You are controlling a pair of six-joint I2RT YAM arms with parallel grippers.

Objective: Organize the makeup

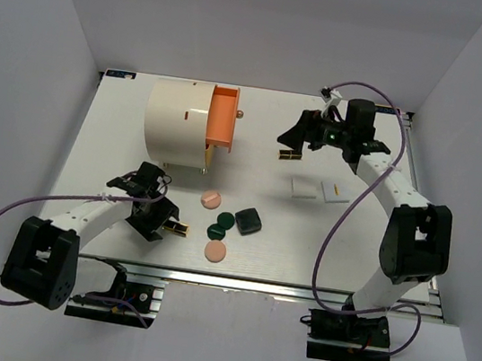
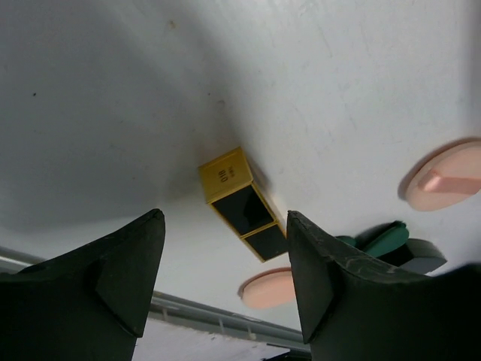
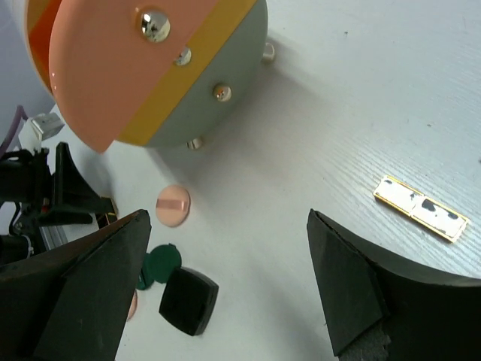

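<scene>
Left hand [image 1: 165, 221] is hovering low over the near-left part of the bench [image 1: 295, 243]. Its fingers [image 2: 120, 278] are spread wide and gripping nothing. Near black-gold bar [image 2: 240, 201] is lying flat on the bench just right of this hand. In the left wrist view the bar is sitting in line with the gap between the fingers, touching neither.

Right hand [image 1: 291, 134] is hanging over the far part of the bench, a little right of centre. Its fingers [image 3: 376, 286] are also wide apart and carrying nothing. Far black-gold bar [image 1: 290, 155] is lying flat just near of this hand. The right wrist view is showing it off to the side of one finger, not between the two.

The other makeup is resting loose on the bench.
- Two white tiles [image 1: 303, 187] are lying side by side right of centre, near of the far black-gold bar, with a narrow gap between them.
- Far peach disc [image 1: 211, 199] is sitting at the far end of a near-centre cluster.
- Two dark green discs [image 1: 226, 221] are lying just near of it; touching or overlapping, cannot tell which.
- Dark square compact [image 1: 247, 221] is lying just right of the green discs.
- Near peach disc [image 1: 215, 251] is lying closest to the near edge.

Cream cylinder [image 1: 176, 125] is standing at the far left, with an orange drawer [image 1: 222, 123] jutting out on its right side. Silver knobs [image 3: 154, 25] are showing on its orange front.
</scene>
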